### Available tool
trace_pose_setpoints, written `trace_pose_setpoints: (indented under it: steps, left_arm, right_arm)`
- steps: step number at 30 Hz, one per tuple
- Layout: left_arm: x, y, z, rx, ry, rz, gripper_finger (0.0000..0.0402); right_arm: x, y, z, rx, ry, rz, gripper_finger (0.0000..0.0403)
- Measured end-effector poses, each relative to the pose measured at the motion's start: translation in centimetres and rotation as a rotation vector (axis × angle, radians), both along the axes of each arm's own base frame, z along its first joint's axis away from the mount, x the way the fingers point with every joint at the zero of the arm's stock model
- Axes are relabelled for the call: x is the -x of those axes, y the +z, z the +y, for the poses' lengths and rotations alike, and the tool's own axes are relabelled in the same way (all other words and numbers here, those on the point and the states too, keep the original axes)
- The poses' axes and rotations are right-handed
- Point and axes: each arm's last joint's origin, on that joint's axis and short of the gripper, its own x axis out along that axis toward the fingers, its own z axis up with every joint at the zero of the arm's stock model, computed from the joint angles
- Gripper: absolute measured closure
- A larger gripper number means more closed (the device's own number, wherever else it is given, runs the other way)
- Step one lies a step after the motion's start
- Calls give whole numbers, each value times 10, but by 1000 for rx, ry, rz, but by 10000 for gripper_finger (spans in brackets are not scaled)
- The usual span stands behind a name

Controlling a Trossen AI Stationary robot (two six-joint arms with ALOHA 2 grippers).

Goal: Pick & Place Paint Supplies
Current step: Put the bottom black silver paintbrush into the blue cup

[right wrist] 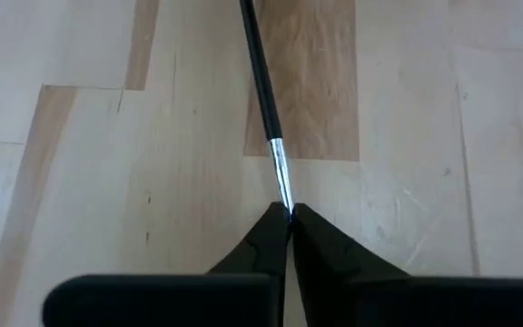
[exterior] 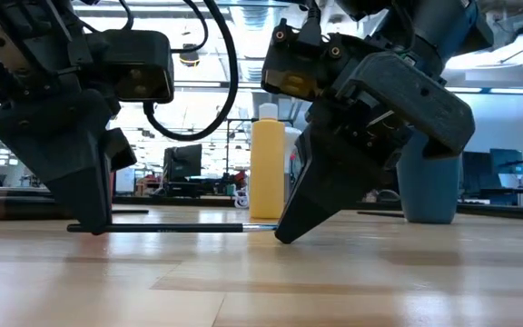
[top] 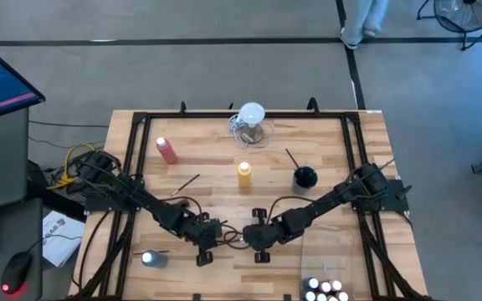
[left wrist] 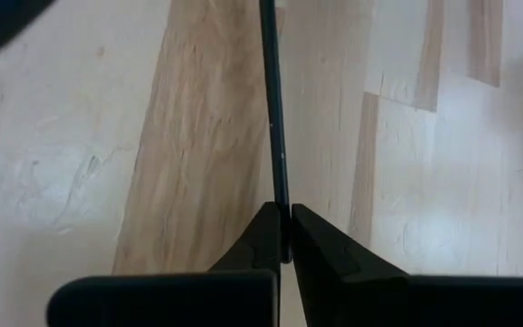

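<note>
A thin dark paintbrush (exterior: 162, 228) lies level just above the boards near the table's near edge, its silver ferrule (right wrist: 280, 168) toward the right. My left gripper (top: 205, 251) (left wrist: 284, 232) is shut on the brush's dark handle. My right gripper (top: 260, 247) (right wrist: 289, 213) is shut on its ferrule end. Both point down, facing each other. A yellow squeeze bottle (top: 244, 174) (exterior: 267, 163) stands upright behind them. A pink-red bottle (top: 166, 150) stands upright at far left. Another brush (top: 185, 184) lies on the boards. My left gripper pinches the brush's dark handle (left wrist: 281, 186) between its two fingertips, coming from above and slanting down, fingers across the handle near its free end (exterior: 75, 228). My right gripper pinches the brush's tip just past the silver ferrule (right wrist: 284, 195), slanting down from the right. The brush stays level between the two; whether it touches the table I cannot tell.
A lamp with a white round top (top: 252, 124) stands near the far edge. A dark cup (top: 305, 177) (exterior: 428, 186) holds a brush (top: 291, 157). A small bluish bottle (top: 151, 259) sits near left. A clear bin with white-capped bottles (top: 325, 289) is near right.
</note>
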Motion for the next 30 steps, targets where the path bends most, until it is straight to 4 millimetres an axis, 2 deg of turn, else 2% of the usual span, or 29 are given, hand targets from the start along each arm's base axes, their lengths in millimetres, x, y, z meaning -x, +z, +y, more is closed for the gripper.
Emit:
trace_pose_setpoints:
  steps: [12, 15, 19, 22, 30]
  left_arm:
    - [-1, 1, 1, -52, -2, -31, 399]
    - [-2, 8, 2, -90, -27, -83, 389]
    - [2, 31, 3, -172, -39, -193, 371]
    - [8, 57, 5, -191, -39, -289, 358]
    - [35, 123, 12, -231, -35, -537, 321]
  right_arm:
    - [0, 0, 0, -4, 3, 1, 401]
    - [0, 0, 1, -16, -7, -7, 402]
    - [0, 0, 1, -20, -9, -13, 402]
    - [-1, 0, 2, -21, -9, -15, 403]
    - [-1, 1, 5, -22, -21, -49, 403]
